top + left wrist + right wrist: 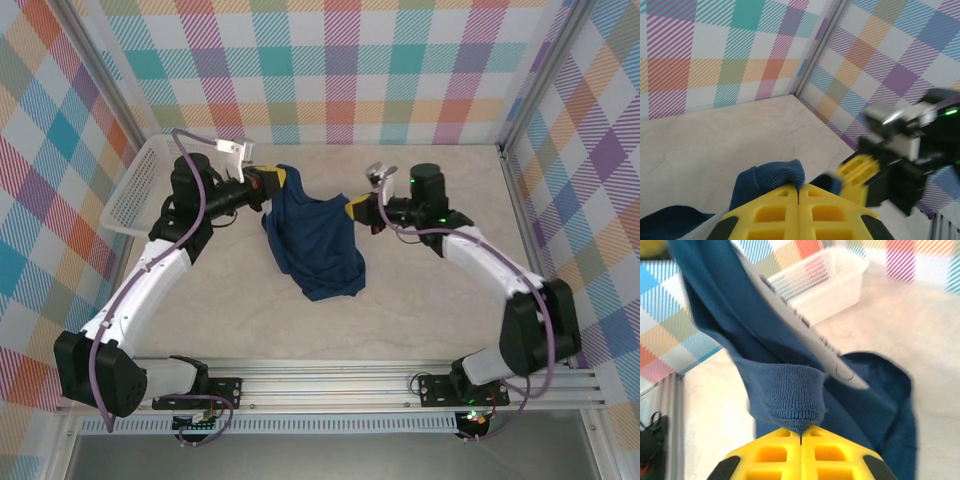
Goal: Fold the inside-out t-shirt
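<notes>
The dark blue inside-out t-shirt [315,240] hangs bunched between my two grippers above the middle of the table, its lower part drooping toward the table. My left gripper [275,182] is shut on the shirt's upper left edge; in the left wrist view [798,189] its yellow jaws pinch a ribbed blue fold [775,176]. At the shirt's right edge my right gripper [356,209] is shut too. Its wrist view [800,434] shows ribbed collar fabric [795,392] clamped at the jaw tips, with a grey printed strip [805,332] running across the cloth.
A white mesh basket [140,188] stands at the table's left side behind the left arm, also seen as the basket [815,287] in the right wrist view. Checkered walls enclose the table on three sides. Bare tabletop lies in front of and to the right of the shirt.
</notes>
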Controlling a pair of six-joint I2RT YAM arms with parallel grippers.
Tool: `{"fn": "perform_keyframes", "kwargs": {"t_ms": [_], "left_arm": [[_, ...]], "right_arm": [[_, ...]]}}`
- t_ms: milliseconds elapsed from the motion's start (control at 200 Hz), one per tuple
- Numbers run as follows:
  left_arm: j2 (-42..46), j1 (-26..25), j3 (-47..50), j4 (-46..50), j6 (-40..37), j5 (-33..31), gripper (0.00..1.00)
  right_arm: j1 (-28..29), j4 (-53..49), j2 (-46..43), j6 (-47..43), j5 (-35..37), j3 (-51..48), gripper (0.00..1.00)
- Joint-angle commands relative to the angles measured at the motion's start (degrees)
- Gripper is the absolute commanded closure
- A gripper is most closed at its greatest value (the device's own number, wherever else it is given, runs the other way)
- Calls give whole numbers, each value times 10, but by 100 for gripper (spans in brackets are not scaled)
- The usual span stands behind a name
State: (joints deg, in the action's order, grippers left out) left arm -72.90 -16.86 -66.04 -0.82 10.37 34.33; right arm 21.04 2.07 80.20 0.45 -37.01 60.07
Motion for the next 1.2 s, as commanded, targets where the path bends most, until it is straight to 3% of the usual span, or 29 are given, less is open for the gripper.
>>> {"fn": "perform_keyframes", "kwargs": {"t_ms": [0,255,400,540,715,865,1035,1195], "left_arm": [[-49,-15,-43,43,-12,-8,100],[-168,-43,-108,100,7,-49,98],[-213,-43,-133,120,23,-93,93],[-218,-44,-121,128,28,-105,77],[-163,-54,-5,86,44,-118,50],[-137,-117,59,70,10,-150,35],[-213,-183,-3,129,-59,-235,35],[-298,-206,-67,188,-106,-275,45]], "right_arm": [[-3,-91,-48,-38,72,29,100],[-3,-245,-77,-10,201,65,100],[-3,-278,-73,19,227,56,100],[-3,-271,-57,41,220,52,100],[-3,-261,-35,55,208,58,100],[-3,-260,-24,56,208,66,100],[-3,-255,-18,58,207,67,100],[-5,-258,-20,56,218,68,100]]}}
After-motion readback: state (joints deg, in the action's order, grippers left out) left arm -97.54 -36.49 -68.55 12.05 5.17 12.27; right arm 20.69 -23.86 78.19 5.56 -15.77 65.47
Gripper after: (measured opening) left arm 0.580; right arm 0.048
